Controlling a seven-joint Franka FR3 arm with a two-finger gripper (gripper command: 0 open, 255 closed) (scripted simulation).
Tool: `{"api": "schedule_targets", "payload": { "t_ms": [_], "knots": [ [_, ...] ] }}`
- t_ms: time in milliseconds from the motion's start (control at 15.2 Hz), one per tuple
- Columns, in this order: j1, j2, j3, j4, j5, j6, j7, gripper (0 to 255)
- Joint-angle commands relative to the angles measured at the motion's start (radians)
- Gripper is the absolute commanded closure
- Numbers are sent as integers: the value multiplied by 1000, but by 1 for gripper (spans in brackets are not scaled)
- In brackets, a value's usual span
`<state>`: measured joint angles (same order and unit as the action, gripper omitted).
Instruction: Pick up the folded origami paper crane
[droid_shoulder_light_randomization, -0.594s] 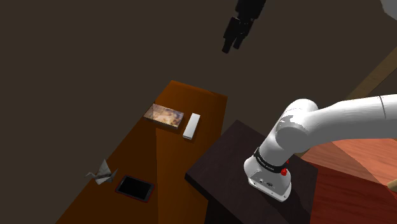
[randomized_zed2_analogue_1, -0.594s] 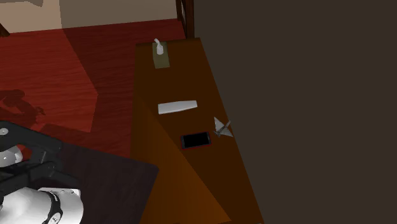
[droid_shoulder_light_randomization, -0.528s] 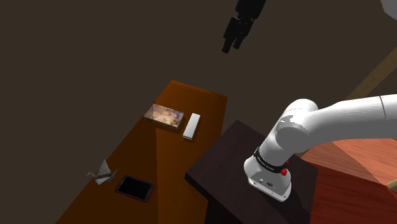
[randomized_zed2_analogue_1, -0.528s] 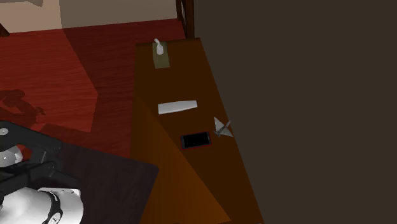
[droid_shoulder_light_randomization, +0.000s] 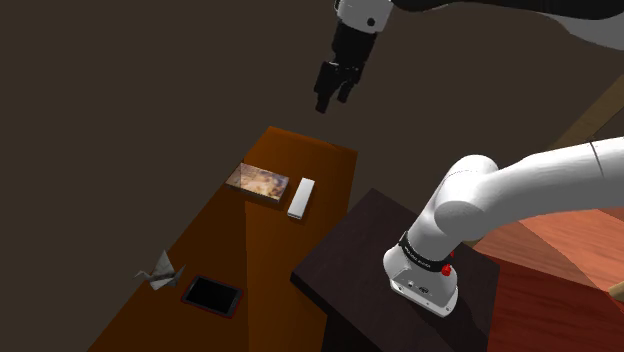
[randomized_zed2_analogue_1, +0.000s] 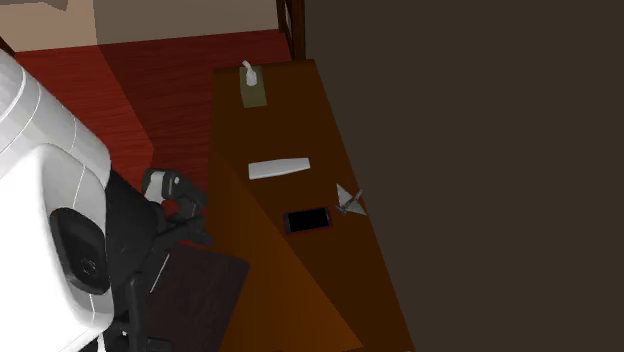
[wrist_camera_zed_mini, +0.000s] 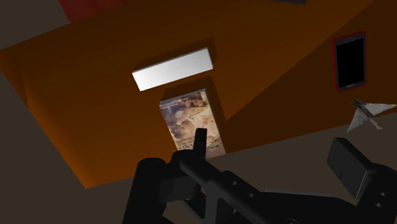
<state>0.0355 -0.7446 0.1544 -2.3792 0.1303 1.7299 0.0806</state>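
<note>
Swinging toward the shoulder view's left since before, the black two-finger tool (droid_shoulder_light_randomization: 333, 100) hangs spread apart, gripping nothing. The grey folded paper crane (droid_shoulder_light_randomization: 160, 270) stays on the orange-brown worktop (droid_shoulder_light_randomization: 250, 250), beside a flat black phone (droid_shoulder_light_randomization: 211, 295).

Three downward views of one table (droid_shoulder_light_randomization: 235, 255): shoulder beside stand (droid_shoulder_light_randomization: 350, 250), wrist high overhead.

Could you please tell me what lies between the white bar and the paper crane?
Nothing: only bare table separates the white bar and paper crane, in the shoulder view.
</note>
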Motion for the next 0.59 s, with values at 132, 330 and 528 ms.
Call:
{"api": "schedule_targets", "payload": {
  "t_ms": [132, 330, 528],
  "knots": [
    [15, 82, 75, -22, 31, 98, 69, 0],
    [23, 153, 131, -29, 47, 170, 122, 0],
    [28, 236, 188, -24, 55, 242, 177, 0]
  ]
}}
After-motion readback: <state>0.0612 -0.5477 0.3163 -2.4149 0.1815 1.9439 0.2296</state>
